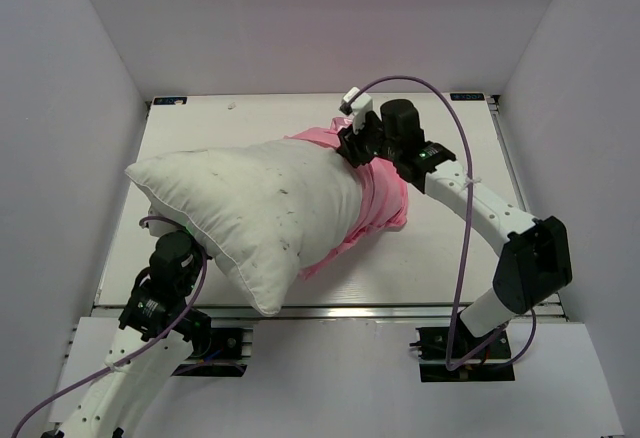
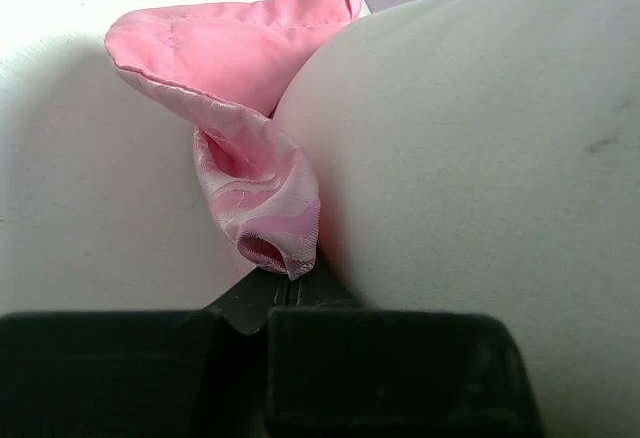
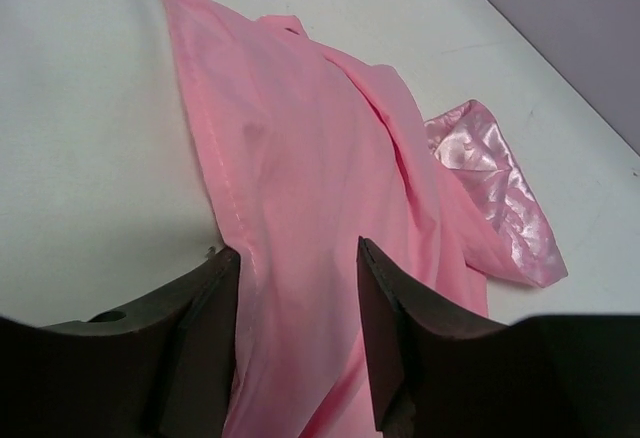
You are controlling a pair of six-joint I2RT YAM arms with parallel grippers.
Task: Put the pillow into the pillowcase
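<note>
White table [image 1: 450,248], walled booth: pillow [image 1: 250,208] lay mid-table, right end part-sleeved in pillowcase [image 1: 385,198]. Left gripper [image 2: 290,283] clamped on pillowcase hem; right gripper [image 3: 298,250] jaws apart over fabric. Step: sleeving. Next probably needs a right regrasp on the hem.

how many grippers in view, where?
2. Left gripper at the pillow's near left edge, shut on a pillowcase fold; right gripper open over the pillowcase at the far side. None hidden.
</note>
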